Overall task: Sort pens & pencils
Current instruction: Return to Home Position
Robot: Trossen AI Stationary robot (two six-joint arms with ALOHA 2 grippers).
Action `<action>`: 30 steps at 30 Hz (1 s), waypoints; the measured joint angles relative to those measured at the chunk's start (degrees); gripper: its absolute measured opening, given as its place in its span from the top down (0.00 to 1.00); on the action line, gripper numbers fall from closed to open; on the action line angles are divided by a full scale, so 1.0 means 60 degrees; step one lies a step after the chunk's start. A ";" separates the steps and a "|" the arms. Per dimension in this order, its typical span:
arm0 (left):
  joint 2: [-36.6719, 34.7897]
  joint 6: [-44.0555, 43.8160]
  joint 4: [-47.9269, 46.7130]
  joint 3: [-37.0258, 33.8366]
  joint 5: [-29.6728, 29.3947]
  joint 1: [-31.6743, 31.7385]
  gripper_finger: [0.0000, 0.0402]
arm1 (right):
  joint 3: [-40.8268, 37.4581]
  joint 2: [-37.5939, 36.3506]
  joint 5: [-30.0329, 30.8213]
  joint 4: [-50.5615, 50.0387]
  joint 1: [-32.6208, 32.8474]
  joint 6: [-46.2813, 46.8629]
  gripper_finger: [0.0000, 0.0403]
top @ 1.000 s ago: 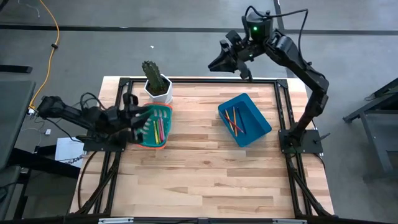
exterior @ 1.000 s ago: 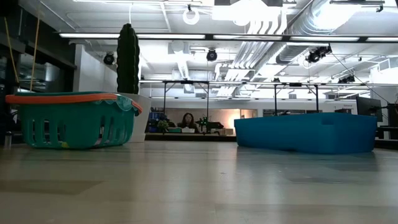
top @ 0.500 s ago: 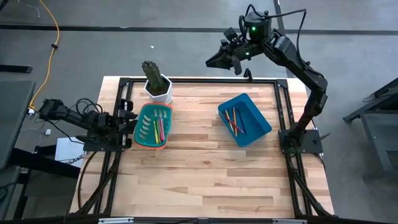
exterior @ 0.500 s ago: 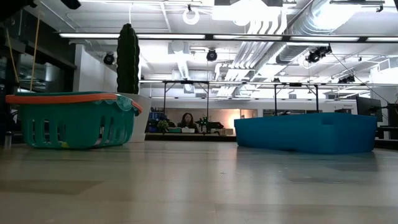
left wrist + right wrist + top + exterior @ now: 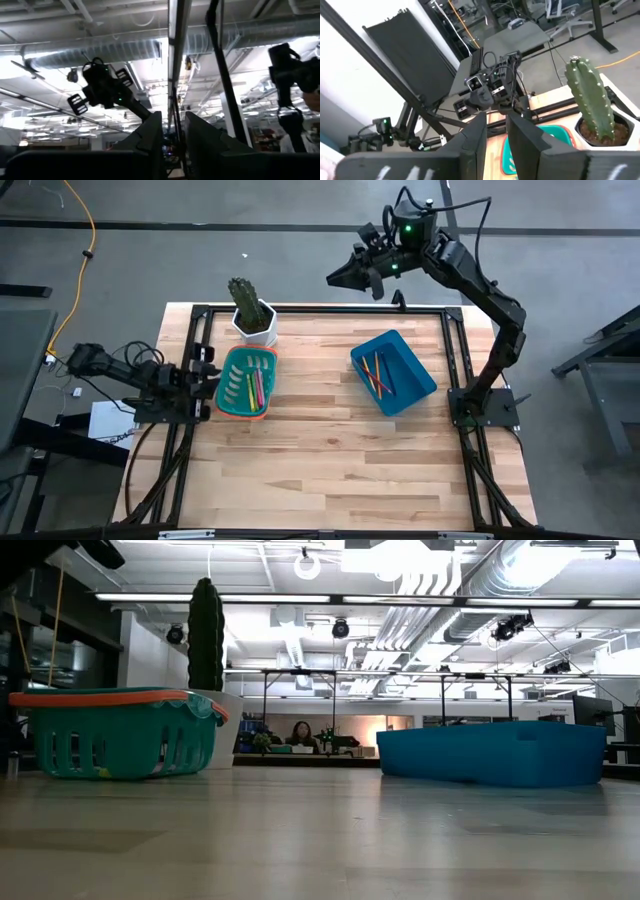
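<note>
noting left end effector (image 5: 205, 370) raised at bench (image 5: 330, 460) edge, just beside basket (image 5: 245, 417) of pens (image 5: 252, 385); right end effector (image 5: 342, 278) raised beyond far edge; both nearly closed, empty. pencils (image 5: 378, 375) in blue bin (image 5: 420, 388). advise folding left arm clear of basket rim, slow, without nudging it.

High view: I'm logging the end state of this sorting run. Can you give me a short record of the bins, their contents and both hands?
green basket: left part of the table, beside the potted cactus
basket contents: the pens, green, yellow, pink
blue bin: right of centre, set at an angle
bin contents: the pencils, thin sticks
left hand: at the table's left edge, next to the basket
right hand: raised beyond the far edge, carrying nothing
</note>
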 joint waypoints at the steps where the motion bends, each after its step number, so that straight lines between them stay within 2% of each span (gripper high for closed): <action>1: -0.0075 0.0005 -0.0113 0.0000 0.0075 0.0002 0.82 | 0.0000 0.0000 0.0031 0.0002 0.0000 0.0107 0.83; 3: -0.0232 -0.0066 -0.0459 0.0003 0.0112 -0.0001 0.82 | 0.0000 0.0000 0.0058 0.0006 0.0000 0.0208 0.83; 12: -0.1409 -0.1474 -0.4402 0.0000 0.0311 0.0002 0.82 | 0.0000 0.0000 0.0487 0.0117 0.0094 0.0943 0.83; 20: -0.2818 -0.1613 -0.6777 0.0000 0.0531 -0.0001 0.82 | 0.0000 0.0000 0.0867 0.0113 0.0120 0.1388 0.83; 23: -0.3303 -0.1608 -0.7242 0.0000 0.0529 -0.0001 0.82 | 0.0000 0.0000 0.0988 0.0117 0.0120 0.1433 0.83; 30: -0.3263 -0.1823 -0.8085 0.0003 0.0628 -0.0001 0.82 | 0.0000 0.0000 0.1238 0.0113 0.0120 0.1432 0.83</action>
